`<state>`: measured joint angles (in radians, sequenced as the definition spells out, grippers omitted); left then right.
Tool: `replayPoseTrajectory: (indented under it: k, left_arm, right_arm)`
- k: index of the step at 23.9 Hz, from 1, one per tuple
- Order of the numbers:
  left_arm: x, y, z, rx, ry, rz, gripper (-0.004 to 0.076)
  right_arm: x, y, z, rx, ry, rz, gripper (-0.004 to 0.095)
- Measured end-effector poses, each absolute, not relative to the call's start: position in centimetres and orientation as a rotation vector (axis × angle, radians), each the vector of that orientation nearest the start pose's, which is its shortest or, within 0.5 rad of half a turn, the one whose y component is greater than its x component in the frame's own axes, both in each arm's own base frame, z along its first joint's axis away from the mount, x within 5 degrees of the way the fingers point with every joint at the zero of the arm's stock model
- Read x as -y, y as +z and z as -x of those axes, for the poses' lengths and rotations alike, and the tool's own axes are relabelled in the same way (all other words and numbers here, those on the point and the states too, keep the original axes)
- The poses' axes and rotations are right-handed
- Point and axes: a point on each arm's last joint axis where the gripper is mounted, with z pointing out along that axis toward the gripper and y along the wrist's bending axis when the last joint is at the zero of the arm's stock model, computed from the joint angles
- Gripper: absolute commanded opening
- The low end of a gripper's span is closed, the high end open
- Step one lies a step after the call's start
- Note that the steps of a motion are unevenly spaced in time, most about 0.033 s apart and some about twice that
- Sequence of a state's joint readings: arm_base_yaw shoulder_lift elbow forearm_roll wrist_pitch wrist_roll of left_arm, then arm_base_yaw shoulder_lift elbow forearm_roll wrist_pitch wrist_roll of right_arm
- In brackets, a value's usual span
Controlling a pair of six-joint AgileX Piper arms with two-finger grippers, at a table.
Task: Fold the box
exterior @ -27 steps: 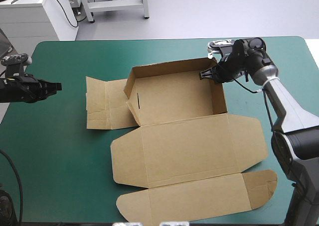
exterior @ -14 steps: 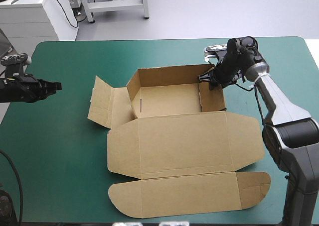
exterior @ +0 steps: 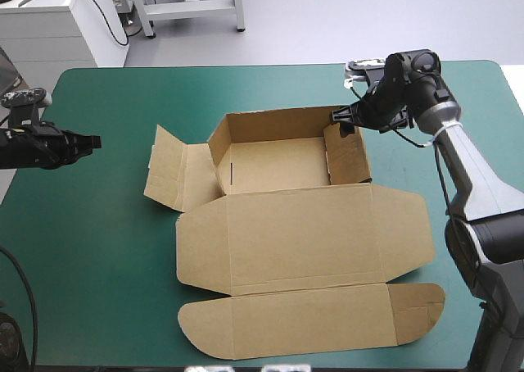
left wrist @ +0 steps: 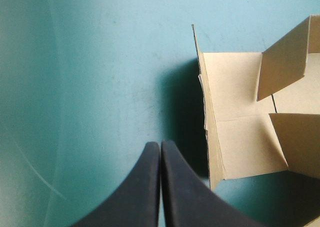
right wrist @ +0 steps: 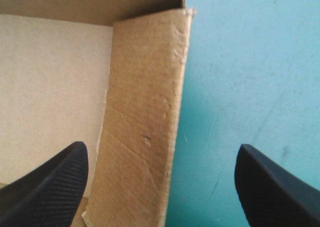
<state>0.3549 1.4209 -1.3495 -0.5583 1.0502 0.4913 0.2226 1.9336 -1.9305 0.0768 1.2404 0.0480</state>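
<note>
High view: box, mid-bench; walls raised, lid flat on the near side, left flap splayed outward. Right claw: spread, straddling the right wall. Left claw: closed, empty, near that flap. Risk, we judge: a skewed pinch creases the wall or drags the box.

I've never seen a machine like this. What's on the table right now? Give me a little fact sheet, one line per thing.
table: teal-green cover
box: brown board, an open tray at the far side, its lid flat toward the near edge
left side flap: spread out beside the tray, not tucked, outer end tilted up
right gripper: open, fingers astride the tray's right wall, one over the inside, one over the cover
left gripper: shut, over bare cover left of the box, not touching it
</note>
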Motion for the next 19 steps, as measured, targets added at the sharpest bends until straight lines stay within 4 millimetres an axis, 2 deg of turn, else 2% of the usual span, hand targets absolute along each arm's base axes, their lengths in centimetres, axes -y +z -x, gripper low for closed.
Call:
replayPoseTrajectory:
  k: [5,9,11,12,13,14,15,16,19]
  left_arm:
    - [-6.2,36.8,-28.9,-2.417,-0.361,0.014,-0.0008]
    - [-6.2,36.8,-28.9,-2.417,-0.361,0.014,-0.0008]
    - [-6.2,36.8,-28.9,-2.417,-0.361,0.014,-0.0008]
    - [-6.2,36.8,-28.9,-2.416,-0.360,0.015,-0.0008]
    - [-6.2,36.8,-28.9,-2.416,-0.360,0.015,-0.0008]
    - [-6.3,36.8,-28.9,-2.416,-0.359,0.015,-0.0008]
    - [-6.3,36.8,-28.9,-2.414,-0.359,0.015,-0.0008]
    - [-6.3,36.8,-28.9,-2.414,-0.358,0.016,-0.0008]
    - [-6.3,36.8,-28.9,-2.411,-0.356,0.017,-0.0008]
  right_arm:
    - [-9.9,30.4,-40.7,-2.822,0.171,0.224,0.0736]
    - [-10.1,29.1,-41.1,-2.858,0.177,0.222,0.0734]
    - [-10.2,28.5,-41.2,-2.872,0.197,0.223,0.0649]
    - [-10.3,28.4,-41.3,-2.875,0.204,0.222,0.0533]
    - [-10.4,28.2,-41.4,-2.879,0.220,0.224,0.0477]
    - [-10.5,28.1,-41.4,-2.881,0.226,0.224,0.0300]
    - [-10.5,28.1,-41.4,-2.881,0.235,0.230,0.0194]
    - [-10.5,28.0,-41.4,-2.882,0.238,0.234,-0.0028]
    - [-10.6,28.0,-41.4,-2.873,0.236,0.280,-0.0006]
